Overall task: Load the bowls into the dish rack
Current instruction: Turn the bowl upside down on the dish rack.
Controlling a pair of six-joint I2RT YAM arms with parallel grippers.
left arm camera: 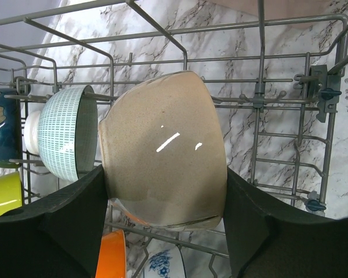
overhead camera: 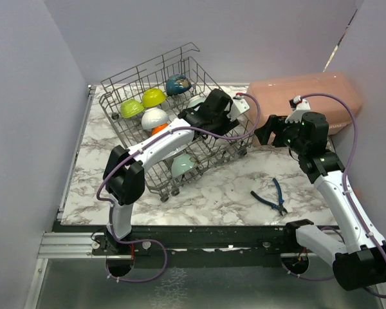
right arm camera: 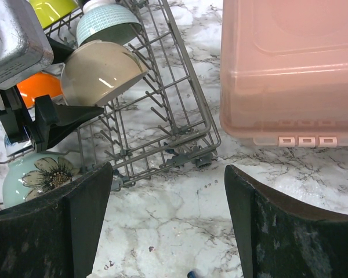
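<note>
Beige bowl (left arm camera: 162, 156) tipped on edge inside dish rack (right arm camera: 192, 133), pinched betw. left gripper (left arm camera: 165, 174) fingers, both sides touching. Patterned bowl (left arm camera: 66, 133), lime bowl (left arm camera: 3, 194), orange bowl (left arm camera: 111, 255) crowding close, tines all round. Right gripper (right arm camera: 168, 226) wide open, empty, outside rack's right end. Pink box (right arm camera: 290, 69) beside rack, pliers (overhead camera: 270, 196) off its front corner.

No readable text, labels, numbers or signs anywhere.
</note>
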